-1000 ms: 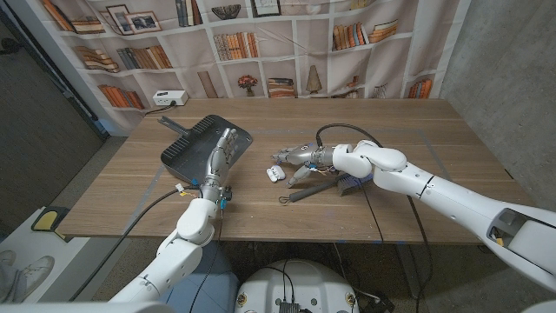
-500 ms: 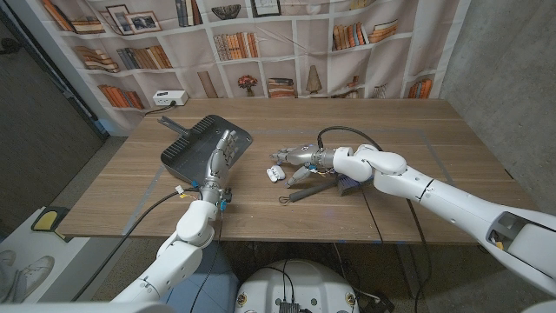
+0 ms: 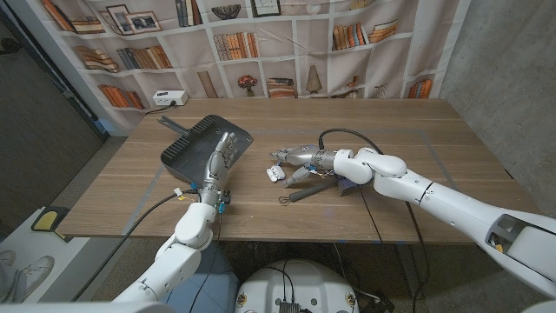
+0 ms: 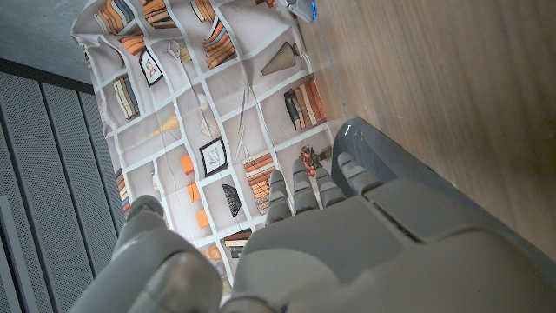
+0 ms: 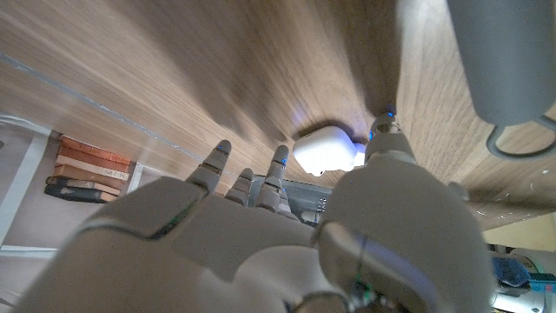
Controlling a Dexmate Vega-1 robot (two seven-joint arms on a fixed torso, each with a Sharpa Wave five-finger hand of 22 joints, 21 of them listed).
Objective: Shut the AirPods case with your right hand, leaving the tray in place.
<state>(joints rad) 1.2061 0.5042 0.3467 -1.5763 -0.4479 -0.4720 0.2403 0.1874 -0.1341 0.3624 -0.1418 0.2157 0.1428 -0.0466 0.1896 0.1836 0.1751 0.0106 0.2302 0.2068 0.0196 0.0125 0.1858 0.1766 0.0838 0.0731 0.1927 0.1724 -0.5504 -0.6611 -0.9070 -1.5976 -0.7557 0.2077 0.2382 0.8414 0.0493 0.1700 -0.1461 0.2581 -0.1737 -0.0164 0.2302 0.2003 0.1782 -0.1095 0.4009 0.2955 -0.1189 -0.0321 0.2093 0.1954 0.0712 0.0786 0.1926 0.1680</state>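
The small white AirPods case (image 3: 274, 173) lies on the wooden table near its middle. My right hand (image 3: 300, 159) reaches in from the right, fingers apart and stretched just beyond and over the case. In the right wrist view the case (image 5: 328, 149) sits just past the fingertips (image 5: 280, 156), with the thumb close beside it; I cannot tell whether they touch. How its lid stands is unclear. The dark grey tray (image 3: 193, 143) sits at the left. My left hand (image 3: 220, 156) stands upright at its near right edge, fingers straight and empty, also seen as my left hand (image 4: 304, 248).
A black cable (image 3: 346, 132) loops behind my right wrist. A dark grey brush with a ring end (image 3: 298, 194) lies in front of the right hand, its bristles blue-purple. A white power strip (image 3: 169, 98) sits at the back left.
My right arm has shifted slightly toward the front, the hand staying almost still. The left hand, tray and case have not moved.
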